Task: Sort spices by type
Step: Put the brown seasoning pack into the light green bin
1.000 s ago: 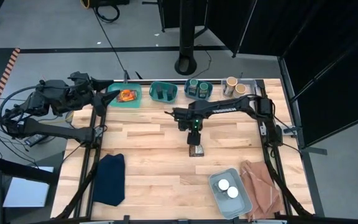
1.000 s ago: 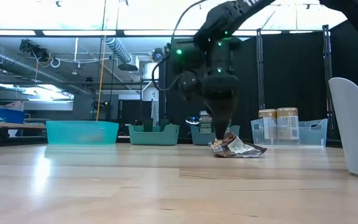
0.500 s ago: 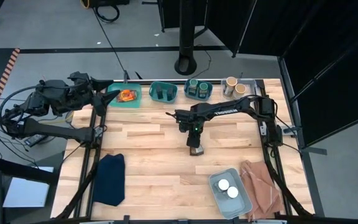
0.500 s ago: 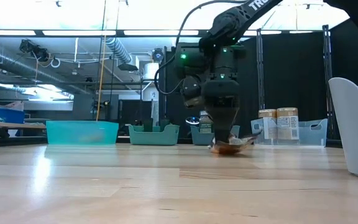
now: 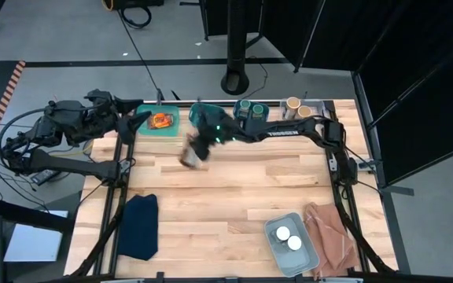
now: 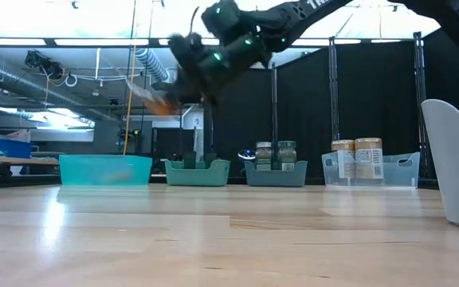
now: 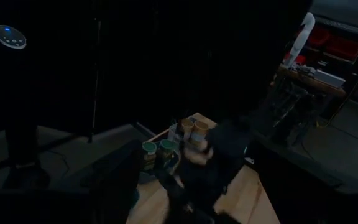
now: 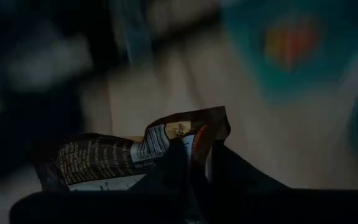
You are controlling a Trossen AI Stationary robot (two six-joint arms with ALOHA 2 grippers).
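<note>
My right gripper (image 5: 196, 151) hangs over the table's far middle, shut on a brown flat packet (image 8: 123, 158), which also shows blurred as the packet (image 6: 154, 100) in the low view. Along the far edge stand a teal bin (image 5: 149, 128) with an orange packet (image 5: 160, 120), a teal bin with black jars (image 5: 207, 115), a bin with green-lidded jars (image 5: 252, 111) and a clear bin with tan-topped jars (image 5: 296, 108). White-lidded jars (image 5: 289, 238) sit in a pale bin near right. My left gripper (image 5: 130, 119) waits open beyond the table's far left corner. My right gripper pinches the packet's crumpled end (image 8: 194, 144) between its two fingers (image 8: 178, 175). The fingers slant down toward the table's left. The rest of the packet sticks out ahead of them, lifted clear of the table.
A dark blue cloth (image 5: 139, 226) lies near left and a brown cloth near right, beside the pale bin (image 5: 308, 253). Bare wood spreads across the table's middle.
My right gripper has taken hold of the brown packet on the table's middle, lifted it clear and swung it up and toward the far left, near the teal bins. It has tipped from pointing straight down to a shallow slant.
</note>
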